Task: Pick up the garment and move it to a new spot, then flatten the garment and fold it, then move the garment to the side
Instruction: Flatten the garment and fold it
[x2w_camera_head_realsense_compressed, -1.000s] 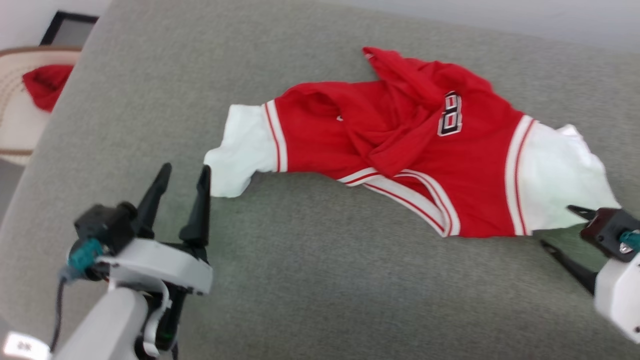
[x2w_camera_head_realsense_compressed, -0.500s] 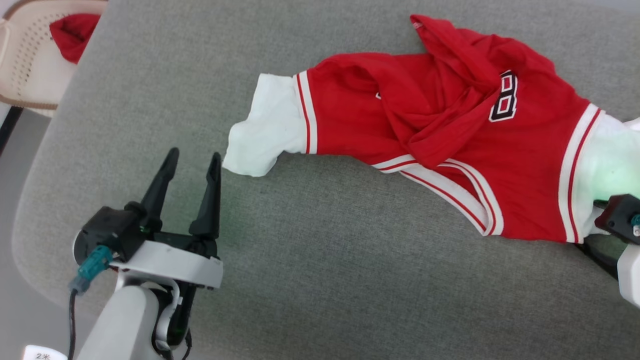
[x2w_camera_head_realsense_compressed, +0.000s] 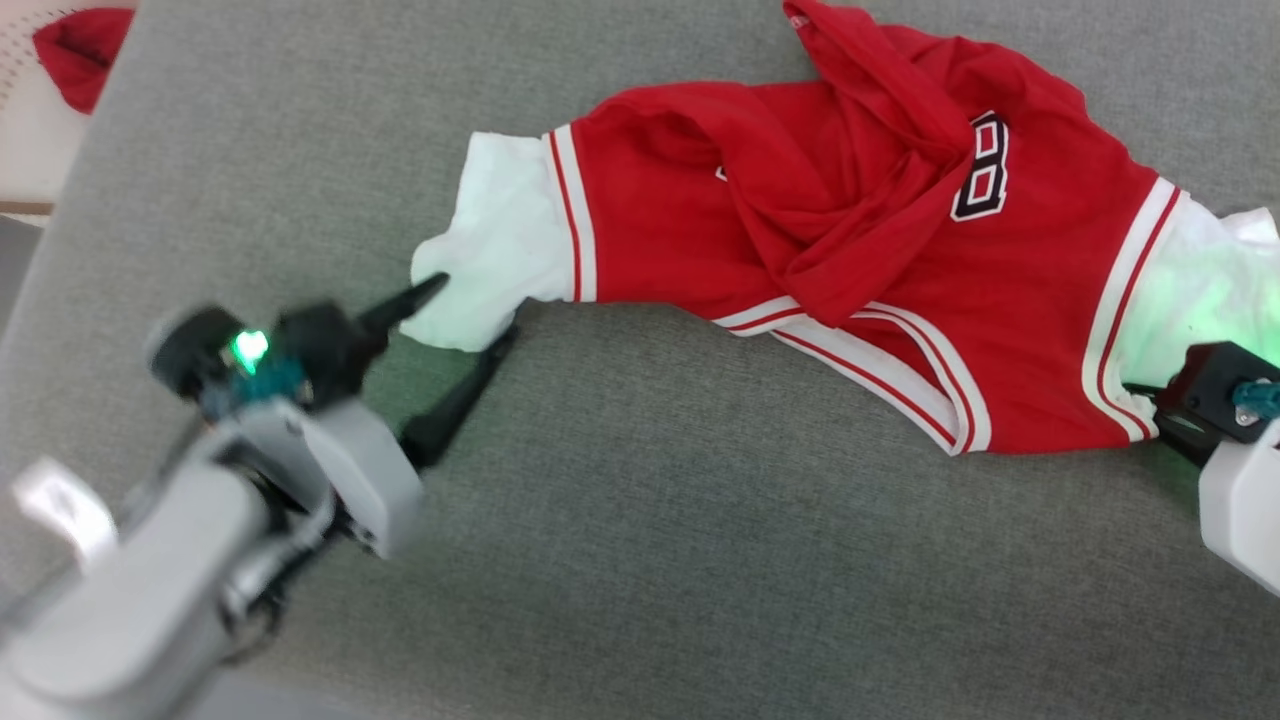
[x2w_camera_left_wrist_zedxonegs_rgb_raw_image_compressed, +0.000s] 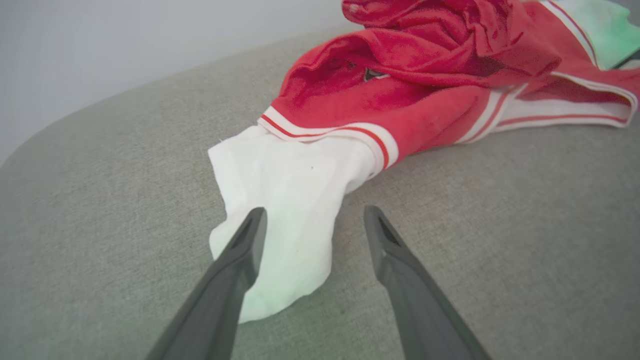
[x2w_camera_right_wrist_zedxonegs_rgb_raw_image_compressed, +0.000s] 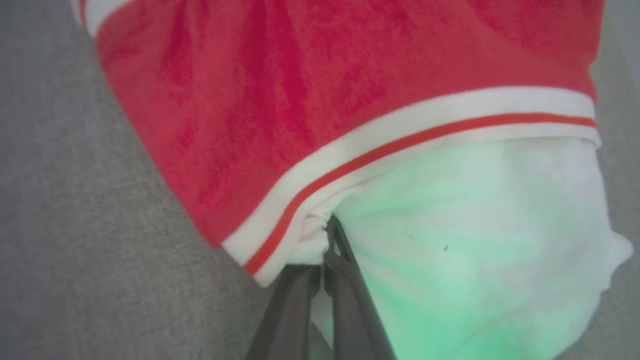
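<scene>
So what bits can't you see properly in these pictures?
- Lettering on the jersey: head view, mostly covered where the jersey folds over itself.
- Right sleeve: head view, cut off by the right edge.
- Left arm: head view, blurred.
- Red cloth: head view, cut off at the top left corner, too little showing to tell what it is.

Everything's sitting in soft, even, bright light with barely any shadows showing. The left gripper (x2w_camera_head_realsense_compressed: 476, 305) and its arm are smearing with motion blur in the head view, a green lamp (x2w_camera_head_realsense_compressed: 248, 347) glaring on the wrist. That green is spilling onto the white sleeves of the garment (x2w_camera_head_realsense_compressed: 650, 220), and the right wrist close-up is looking soft.
</scene>
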